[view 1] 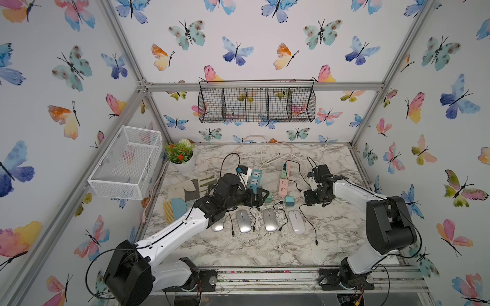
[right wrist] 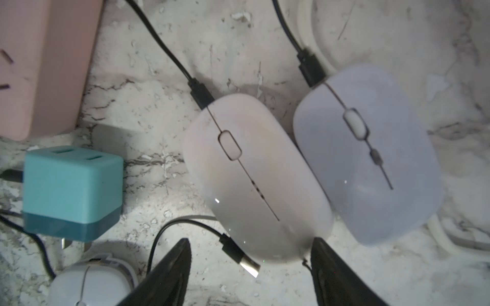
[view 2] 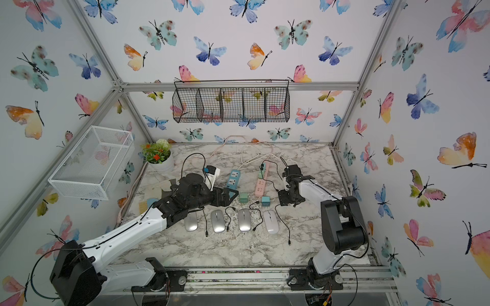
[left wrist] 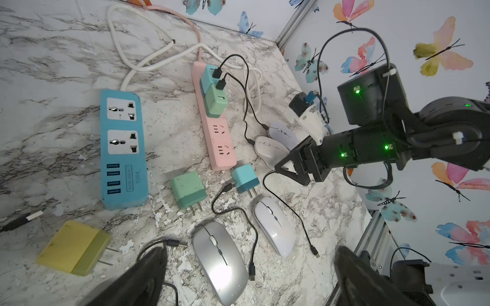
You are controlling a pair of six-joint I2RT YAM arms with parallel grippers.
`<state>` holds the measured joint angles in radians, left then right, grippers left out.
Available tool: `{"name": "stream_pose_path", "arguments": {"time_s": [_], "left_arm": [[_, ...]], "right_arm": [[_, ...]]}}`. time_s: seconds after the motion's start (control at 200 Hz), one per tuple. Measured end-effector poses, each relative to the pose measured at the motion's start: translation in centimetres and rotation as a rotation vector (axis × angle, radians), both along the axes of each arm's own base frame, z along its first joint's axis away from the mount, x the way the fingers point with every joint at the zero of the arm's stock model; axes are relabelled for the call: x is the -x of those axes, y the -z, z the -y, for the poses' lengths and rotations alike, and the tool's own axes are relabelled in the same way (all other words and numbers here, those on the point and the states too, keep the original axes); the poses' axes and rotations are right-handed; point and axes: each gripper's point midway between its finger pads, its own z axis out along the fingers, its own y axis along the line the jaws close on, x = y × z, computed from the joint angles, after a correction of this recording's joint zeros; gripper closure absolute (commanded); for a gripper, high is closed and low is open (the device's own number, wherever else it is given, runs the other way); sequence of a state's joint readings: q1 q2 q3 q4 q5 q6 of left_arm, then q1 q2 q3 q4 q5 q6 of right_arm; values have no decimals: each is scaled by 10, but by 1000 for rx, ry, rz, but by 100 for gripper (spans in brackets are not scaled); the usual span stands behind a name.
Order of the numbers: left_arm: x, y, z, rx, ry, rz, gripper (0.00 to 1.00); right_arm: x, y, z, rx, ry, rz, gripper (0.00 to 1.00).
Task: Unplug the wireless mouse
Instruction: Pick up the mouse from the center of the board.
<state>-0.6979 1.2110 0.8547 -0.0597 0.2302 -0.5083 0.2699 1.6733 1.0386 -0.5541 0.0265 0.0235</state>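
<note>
Right gripper (right wrist: 252, 275) open and empty at the tail of the plugged-in pale pink mouse (right wrist: 254, 180).

I judge this mouse, at the centre of the right wrist frame, to be light and smooth-shelled, so it is likely to skid on the marble table (right wrist: 148, 79). I would steady the shell and pinch the stiff black plug (right wrist: 201, 92) at its nose, up and left of centre, rather than the soft cable. At the bottom edge my jaws stand wide apart, either side of the mouse's rear end, with a loose USB connector (right wrist: 245, 261) lying between them. A lavender mouse (right wrist: 368, 153), also plugged in, lies just beside it on the right. The left gripper (left wrist: 252, 286) is wide open too, holding nothing.
</note>
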Motion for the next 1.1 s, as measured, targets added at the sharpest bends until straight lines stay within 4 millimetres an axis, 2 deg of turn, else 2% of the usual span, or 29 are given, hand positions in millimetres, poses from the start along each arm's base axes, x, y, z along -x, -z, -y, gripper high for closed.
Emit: {"name": "stream_pose_path", "arguments": {"time_s": [0.115, 0.375, 0.606, 0.981, 1.096], "left_arm": [[0, 0, 0, -1, -1, 0, 1], [0, 0, 0, -1, -1, 0, 0], [0, 0, 0, -1, 0, 0, 0], [0, 0, 0, -1, 0, 0, 0], [0, 0, 0, -1, 0, -1, 0]], "right_arm": [[-10, 1, -3, 7, -26, 9, 20], [-20, 11, -4, 32, -85, -6, 21], [-23, 20, -6, 41, -130, -26, 28], [-20, 29, -9, 30, -147, -57, 23], [-20, 29, -8, 27, -144, -59, 28]]}}
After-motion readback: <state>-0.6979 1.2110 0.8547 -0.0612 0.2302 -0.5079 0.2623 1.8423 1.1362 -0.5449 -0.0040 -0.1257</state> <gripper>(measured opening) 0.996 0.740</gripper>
